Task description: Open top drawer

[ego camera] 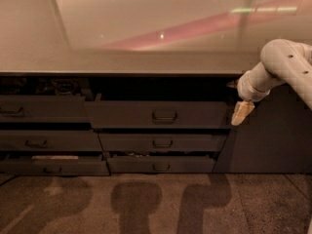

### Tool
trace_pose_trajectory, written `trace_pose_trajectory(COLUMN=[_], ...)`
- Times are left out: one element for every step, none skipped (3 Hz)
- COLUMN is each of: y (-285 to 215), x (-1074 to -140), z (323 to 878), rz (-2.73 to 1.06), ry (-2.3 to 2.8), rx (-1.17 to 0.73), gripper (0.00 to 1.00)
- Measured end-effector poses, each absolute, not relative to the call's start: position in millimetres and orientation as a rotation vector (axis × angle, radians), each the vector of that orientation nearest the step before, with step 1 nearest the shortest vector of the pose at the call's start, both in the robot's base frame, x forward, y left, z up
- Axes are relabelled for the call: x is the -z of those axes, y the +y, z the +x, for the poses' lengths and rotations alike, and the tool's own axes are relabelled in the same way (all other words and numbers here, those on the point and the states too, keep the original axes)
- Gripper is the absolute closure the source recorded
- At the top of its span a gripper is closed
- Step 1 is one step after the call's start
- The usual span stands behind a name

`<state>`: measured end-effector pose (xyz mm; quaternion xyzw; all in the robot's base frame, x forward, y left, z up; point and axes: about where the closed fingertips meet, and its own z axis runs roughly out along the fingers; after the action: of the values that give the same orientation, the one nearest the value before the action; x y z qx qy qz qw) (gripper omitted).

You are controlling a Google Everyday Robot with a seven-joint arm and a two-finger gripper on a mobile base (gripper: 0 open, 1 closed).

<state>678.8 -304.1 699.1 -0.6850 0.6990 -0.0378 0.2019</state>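
The top drawer [122, 115] is the wide dark grey front in the middle column, just under the counter, with a small loop handle [165, 116] at its centre. It stands out from the cabinet, and a dark gap shows above its front. My gripper [241, 112] hangs at the drawer's right end, about level with the front and well to the right of the handle. It is tan-tipped and points downward. The white arm [282, 62] reaches in from the right edge.
A pale countertop [146, 57] overhangs the drawers. Two shorter drawers [161, 143] sit below the top one, and a left column [44, 111] of part-open drawers holds clutter. A plain dark cabinet panel [273, 140] fills the right. Brown carpet [146, 204] lies in front.
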Motion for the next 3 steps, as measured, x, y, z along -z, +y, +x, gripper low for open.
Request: trace_pose_trajectory(y=[-304, -304, -302], x=[-699, -699, -671], z=[678, 677, 669], rz=[-1.913, -1.913, -1.909], ry=[1.952, 1.952, 1.982], rx=[0.105, 0.105, 0.012], gripper=[0.0, 0.0, 0.0])
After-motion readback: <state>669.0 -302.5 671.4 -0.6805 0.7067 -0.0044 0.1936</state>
